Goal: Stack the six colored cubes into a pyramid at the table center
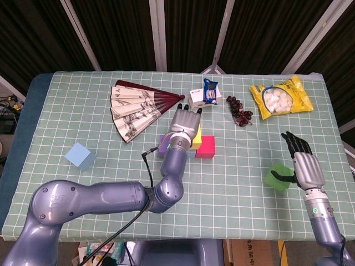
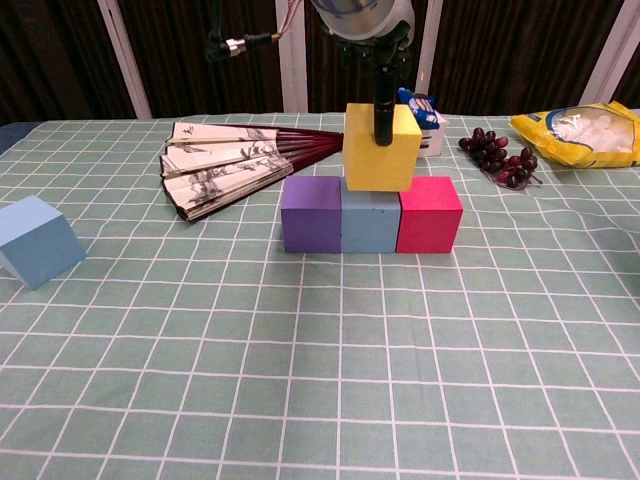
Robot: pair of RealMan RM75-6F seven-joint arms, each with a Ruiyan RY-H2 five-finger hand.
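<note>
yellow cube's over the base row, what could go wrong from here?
1. The yellow cube, held by the left hand, looks tilted over the pale blue cube and red cube; released so, it may tip.
2. Pressing down could spread the row, purple cube included.

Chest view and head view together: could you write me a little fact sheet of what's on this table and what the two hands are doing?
Base row: purple cube, light blue cube, pink cube, side by side
Left hand: holds yellow cube over the blue and pink cubes
Right hand: beside green cube, thumb above it
Loose cube: second blue cube, far left
Other items: paper fan, grapes, yellow snack bag, small box
</note>
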